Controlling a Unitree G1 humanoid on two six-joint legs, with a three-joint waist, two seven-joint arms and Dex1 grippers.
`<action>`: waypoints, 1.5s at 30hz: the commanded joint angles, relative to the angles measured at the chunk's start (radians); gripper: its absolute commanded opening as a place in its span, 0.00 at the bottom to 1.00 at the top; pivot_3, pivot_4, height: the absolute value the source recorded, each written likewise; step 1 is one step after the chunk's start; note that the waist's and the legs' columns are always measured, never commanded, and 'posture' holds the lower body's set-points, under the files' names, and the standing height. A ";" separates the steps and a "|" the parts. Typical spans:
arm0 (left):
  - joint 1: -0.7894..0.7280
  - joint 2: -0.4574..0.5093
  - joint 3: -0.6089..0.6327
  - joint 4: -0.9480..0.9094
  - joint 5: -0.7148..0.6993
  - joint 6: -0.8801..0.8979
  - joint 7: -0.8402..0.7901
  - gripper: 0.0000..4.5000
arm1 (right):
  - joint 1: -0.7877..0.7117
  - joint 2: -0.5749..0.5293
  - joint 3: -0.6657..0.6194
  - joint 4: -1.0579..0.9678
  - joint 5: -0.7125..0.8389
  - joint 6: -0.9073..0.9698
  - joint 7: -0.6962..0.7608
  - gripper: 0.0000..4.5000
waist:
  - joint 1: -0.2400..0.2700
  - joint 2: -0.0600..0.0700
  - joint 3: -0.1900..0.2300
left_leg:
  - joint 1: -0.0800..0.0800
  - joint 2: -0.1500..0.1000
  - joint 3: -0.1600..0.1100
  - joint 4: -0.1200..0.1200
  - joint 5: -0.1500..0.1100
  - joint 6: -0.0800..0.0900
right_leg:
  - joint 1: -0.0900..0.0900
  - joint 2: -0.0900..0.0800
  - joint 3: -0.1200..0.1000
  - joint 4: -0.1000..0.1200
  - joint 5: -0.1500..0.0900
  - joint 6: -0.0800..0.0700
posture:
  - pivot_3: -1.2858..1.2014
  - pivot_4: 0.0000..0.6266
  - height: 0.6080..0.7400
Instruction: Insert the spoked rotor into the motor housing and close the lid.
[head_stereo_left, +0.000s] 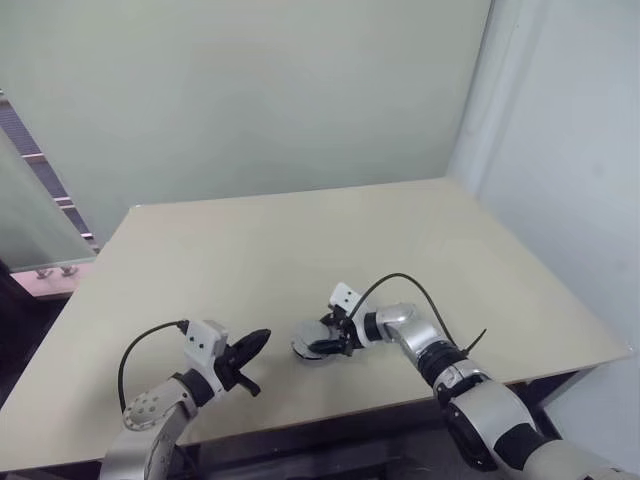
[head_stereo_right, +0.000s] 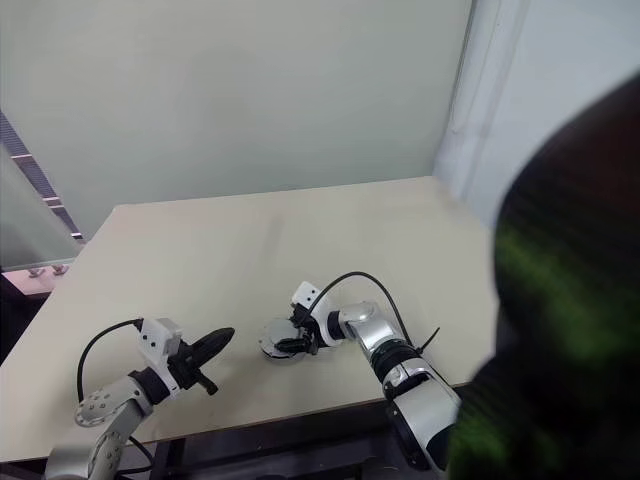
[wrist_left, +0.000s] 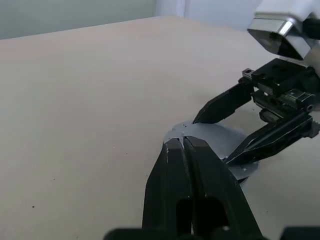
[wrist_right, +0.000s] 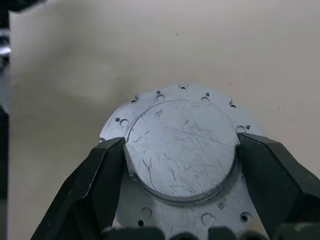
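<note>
Gripping silver disc (wrist_right: 182, 150) | right end effector (wrist_right: 181, 150) | table (head_stereo_left: 300, 240)

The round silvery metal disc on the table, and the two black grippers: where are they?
Round scratched silvery metal disc (wrist_right: 182, 150): right wrist view, raised centre face.
Right gripper (wrist_right: 180, 155): right wrist view, midway between fingertips flanking the disc.
Left gripper (wrist_left: 184, 144): left wrist view, shut fingertips.

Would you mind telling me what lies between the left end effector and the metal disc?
Bare table: the left eye view shows nothing between the left end effector and the disc.
</note>
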 joint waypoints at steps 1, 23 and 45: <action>-0.015 0.010 0.013 -0.017 -0.004 -0.015 -0.005 0.00 | -0.015 -0.001 -0.025 -0.017 0.024 -0.031 0.000 0.74 | 0.000 0.000 0.000 | 0.000 0.000 0.000 0.000 0.000 0.000 | 0.000 0.000 0.000 0.000 0.000 0.000 | 0.52 0.00 1.00; -0.007 0.009 0.019 -0.025 -0.005 -0.018 -0.002 0.00 | 0.019 0.018 0.113 -0.069 -0.101 0.044 -0.093 0.74 | -0.004 0.000 0.000 | 0.001 0.001 0.000 0.000 0.000 0.000 | 0.000 0.000 0.000 0.000 0.000 0.000 | 0.52 0.00 1.00; -0.039 0.005 0.008 0.076 0.032 -0.075 -0.017 0.00 | 0.062 0.021 0.144 -0.174 -0.110 0.226 -0.135 0.74 | -0.005 0.000 0.000 | 0.003 0.002 0.001 -0.001 0.000 0.000 | 0.000 0.000 -0.001 0.000 0.000 0.000 | 0.52 0.00 1.00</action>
